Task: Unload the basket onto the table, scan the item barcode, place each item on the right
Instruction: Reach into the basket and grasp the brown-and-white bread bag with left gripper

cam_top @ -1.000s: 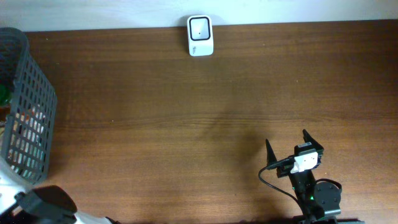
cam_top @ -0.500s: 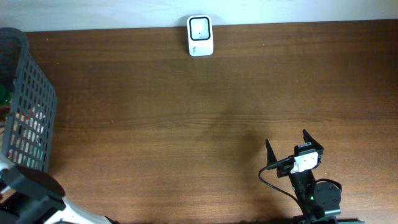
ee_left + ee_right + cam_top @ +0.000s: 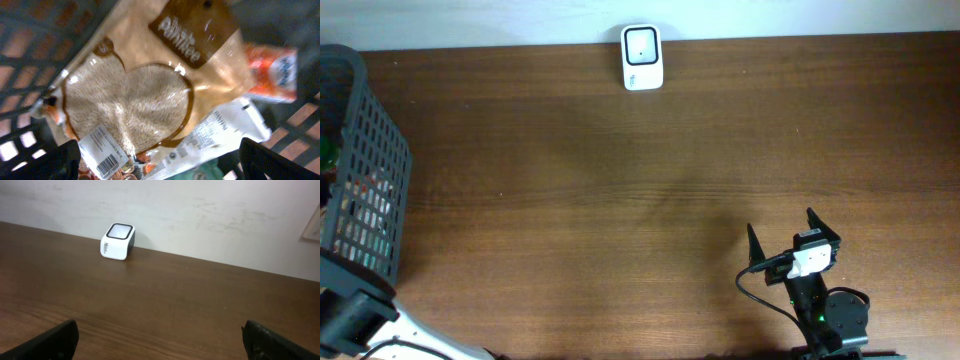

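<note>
Rice bag (image 3: 145,95) lies in the grey mesh basket (image 3: 360,170) at the left edge, barcode label (image 3: 107,157) facing up for access. Left gripper (image 3: 160,162) hovers above it, jaws spread, empty. Scanner (image 3: 642,57) sits far-centre. Right gripper (image 3: 780,222), near right, is released.

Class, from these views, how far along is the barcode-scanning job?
Done: nothing. In hand: the left gripper hovers open over the grain bag in the basket, holding nothing. Left: grasp the bag, show its barcode label to the scanner. The right gripper sits open.
</note>
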`<state>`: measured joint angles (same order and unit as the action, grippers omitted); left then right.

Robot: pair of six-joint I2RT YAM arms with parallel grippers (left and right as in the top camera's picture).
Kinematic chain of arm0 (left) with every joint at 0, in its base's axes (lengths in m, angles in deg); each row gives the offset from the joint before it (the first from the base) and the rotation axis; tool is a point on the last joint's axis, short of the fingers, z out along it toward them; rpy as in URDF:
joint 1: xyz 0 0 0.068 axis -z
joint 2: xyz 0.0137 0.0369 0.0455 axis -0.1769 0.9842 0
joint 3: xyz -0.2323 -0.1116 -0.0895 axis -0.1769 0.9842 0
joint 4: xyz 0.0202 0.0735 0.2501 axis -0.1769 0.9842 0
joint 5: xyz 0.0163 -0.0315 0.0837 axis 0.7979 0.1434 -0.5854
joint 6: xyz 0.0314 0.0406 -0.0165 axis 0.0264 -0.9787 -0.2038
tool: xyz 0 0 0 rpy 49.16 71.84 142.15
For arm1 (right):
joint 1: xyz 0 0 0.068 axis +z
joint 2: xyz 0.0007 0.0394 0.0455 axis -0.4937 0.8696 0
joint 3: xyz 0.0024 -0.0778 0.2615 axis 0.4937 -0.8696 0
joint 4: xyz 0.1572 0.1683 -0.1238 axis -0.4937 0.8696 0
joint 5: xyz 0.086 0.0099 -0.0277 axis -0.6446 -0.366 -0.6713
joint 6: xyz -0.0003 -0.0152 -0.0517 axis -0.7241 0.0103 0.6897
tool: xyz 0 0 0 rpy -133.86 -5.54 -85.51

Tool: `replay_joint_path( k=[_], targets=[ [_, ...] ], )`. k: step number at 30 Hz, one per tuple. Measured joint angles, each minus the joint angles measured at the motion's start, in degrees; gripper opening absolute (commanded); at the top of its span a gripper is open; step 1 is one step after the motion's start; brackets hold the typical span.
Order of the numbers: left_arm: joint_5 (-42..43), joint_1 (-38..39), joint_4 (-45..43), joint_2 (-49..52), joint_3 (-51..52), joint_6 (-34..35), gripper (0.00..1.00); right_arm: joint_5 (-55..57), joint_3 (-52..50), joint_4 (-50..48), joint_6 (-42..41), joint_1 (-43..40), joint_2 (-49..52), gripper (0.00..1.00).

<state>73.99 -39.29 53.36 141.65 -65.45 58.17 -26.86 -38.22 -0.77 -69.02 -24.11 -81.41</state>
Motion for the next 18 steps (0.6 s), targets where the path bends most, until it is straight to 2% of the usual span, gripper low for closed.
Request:
replay_joint_path(
  k=[6,18],
  targets=[
    [1.27,-3.76,-2.23,0.11,4.48,-2.54,0.97,0.0,0.0,0.0,0.02,0.0,0.0,0.98],
    [1.22,-3.41,-8.98,0.11,9.2,-6.6,0.96,0.0,0.0,0.0,0.0,0.0,0.0,0.98]
  ],
)
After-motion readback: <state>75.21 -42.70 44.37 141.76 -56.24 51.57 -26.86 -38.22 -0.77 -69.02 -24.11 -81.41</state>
